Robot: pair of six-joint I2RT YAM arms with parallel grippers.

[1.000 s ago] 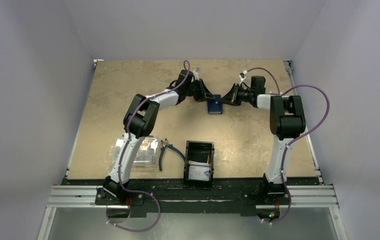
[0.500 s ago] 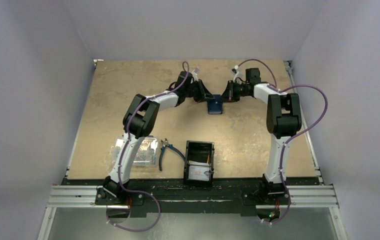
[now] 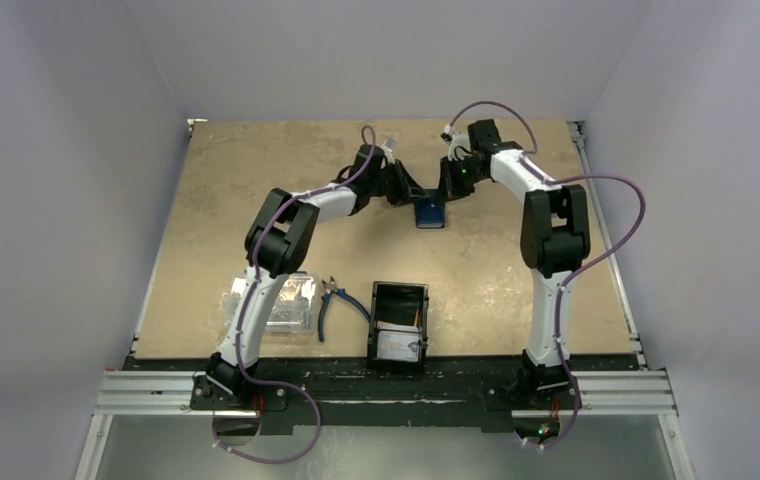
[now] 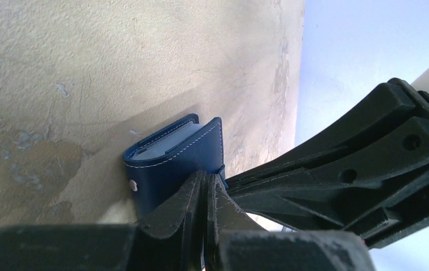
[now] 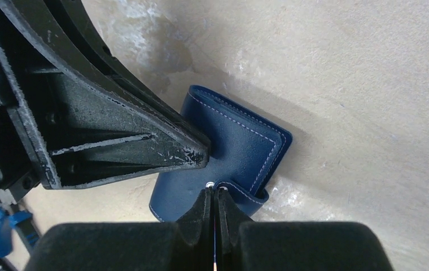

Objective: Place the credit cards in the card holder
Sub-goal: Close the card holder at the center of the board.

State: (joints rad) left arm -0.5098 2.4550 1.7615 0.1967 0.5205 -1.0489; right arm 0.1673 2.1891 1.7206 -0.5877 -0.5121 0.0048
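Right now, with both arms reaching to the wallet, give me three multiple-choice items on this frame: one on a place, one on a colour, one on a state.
1. Where does the card holder lie?
A. in the black tray
B. far middle of the table, between the left gripper and the right gripper
C. beside the pliers

2. What colour is it?
A. orange
B. white
C. navy blue

3. How do the two grippers' jaws stand?
A. both shut
B. both wide open
C. one open, one shut

Answers:
1. B: the top view shows it between the two fingertips.
2. C: both wrist views show blue stitched leather.
3. A: each wrist view shows its fingers pressed together.
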